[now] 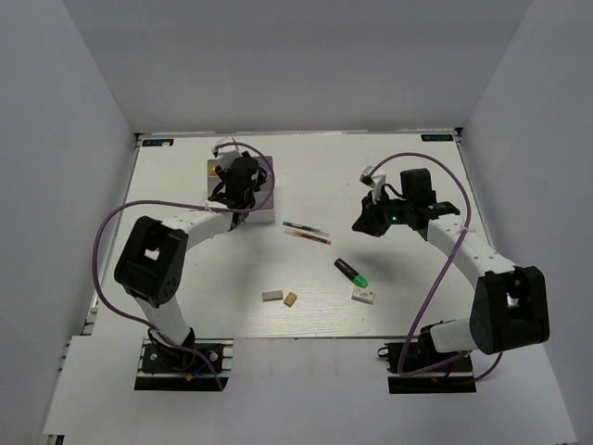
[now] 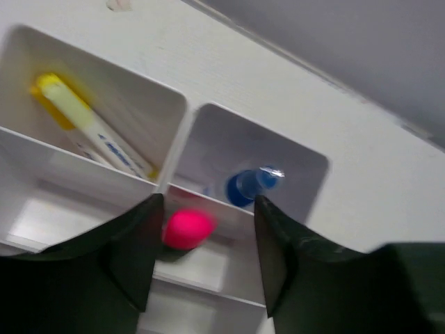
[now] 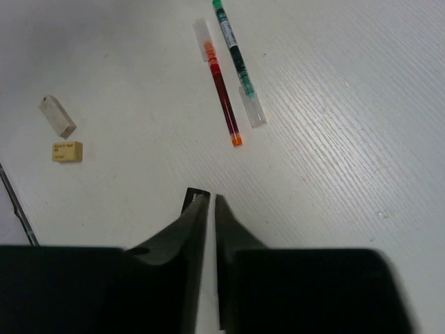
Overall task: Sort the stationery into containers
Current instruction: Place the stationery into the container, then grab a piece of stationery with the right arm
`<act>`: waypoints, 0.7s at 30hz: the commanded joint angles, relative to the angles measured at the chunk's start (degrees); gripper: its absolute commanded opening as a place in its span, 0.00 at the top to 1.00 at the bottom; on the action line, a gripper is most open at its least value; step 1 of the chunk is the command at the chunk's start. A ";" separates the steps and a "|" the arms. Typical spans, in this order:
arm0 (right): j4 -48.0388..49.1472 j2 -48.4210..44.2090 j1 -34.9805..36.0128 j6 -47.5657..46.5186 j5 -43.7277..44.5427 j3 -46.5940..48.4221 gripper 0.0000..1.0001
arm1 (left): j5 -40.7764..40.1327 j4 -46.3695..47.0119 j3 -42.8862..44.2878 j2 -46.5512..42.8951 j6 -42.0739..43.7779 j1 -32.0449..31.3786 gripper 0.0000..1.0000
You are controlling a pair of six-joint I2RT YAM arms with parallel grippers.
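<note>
The white organiser stands at the back left. My left gripper hovers over it, open and empty. In the left wrist view its jaws stand wide apart above a compartment holding a pink-capped highlighter. A white marker with a yellow tip and a blue-capped glue bottle lie in other compartments of the organiser. My right gripper is shut and empty above the table. A red pen and a green pen lie ahead of it.
A black highlighter with a green cap and a white eraser lie near the right arm. A grey eraser and a tan eraser lie at the front centre; both show in the right wrist view. Purple cables loop over both arms.
</note>
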 commanded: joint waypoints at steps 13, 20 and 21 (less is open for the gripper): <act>-16.66 4.47 2.80 -14.94 0.47 2.89 0.44 | 9.37 -3.63 1.80 -17.58 2.13 -0.21 0.18; -16.49 6.57 9.30 -13.46 9.09 1.39 0.53 | 17.46 -28.68 -2.37 -26.71 1.35 -0.83 0.33; -16.40 7.62 10.79 -12.92 10.93 1.74 0.48 | 18.26 -29.75 -4.67 -28.55 0.65 -0.83 0.33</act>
